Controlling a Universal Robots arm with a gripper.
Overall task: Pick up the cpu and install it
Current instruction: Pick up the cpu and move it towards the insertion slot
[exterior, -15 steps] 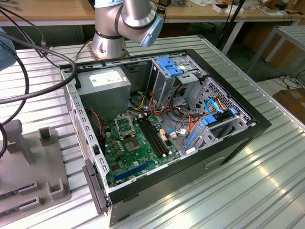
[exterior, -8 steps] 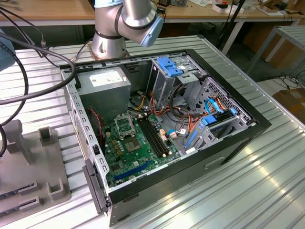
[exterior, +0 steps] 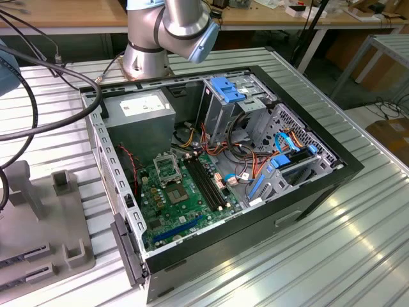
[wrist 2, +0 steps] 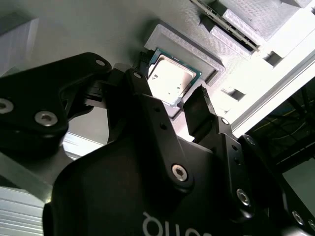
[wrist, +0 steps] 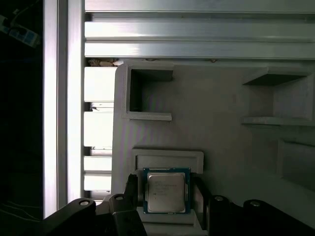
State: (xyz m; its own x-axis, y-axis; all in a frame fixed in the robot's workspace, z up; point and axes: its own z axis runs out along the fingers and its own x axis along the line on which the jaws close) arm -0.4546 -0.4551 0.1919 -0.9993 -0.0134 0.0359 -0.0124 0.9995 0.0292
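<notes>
Tool: black, hard-edged metal links with bolt heads. Its two blocky fingers stand spread, one on each side of the cpu. A narrow gap shows at each side in both wrist views, so the tool is released and grips nothing. Judged purpose: the fingers are placed to close on two opposite edges of the chip, leaving its face untouched.

Cpu: a thin square chip with a pale, glossy metal face bordered by a dark green rim. It lies flat and face up in a raised seat. The seat's walls rise just beside the chip's edges, evidently to hold it square and at a known place.

Seat and plate: the seat is part of a grey fixture plate, matt and finely ribbed like printed plastic. The plate carries other open-sided pockets and shelves, apparently for other parts. It rests on the bench, which is made of bright ribbed aluminium slats.

Farther off, exterior view: a black computer case lies open on its side on the bench. This exposes the green motherboard and its square socket from above. Whether the socket frame is open cannot be told. The grey arm rises beyond the case.

Standing of the work: the chip is in its fixture and not lifted.
</notes>
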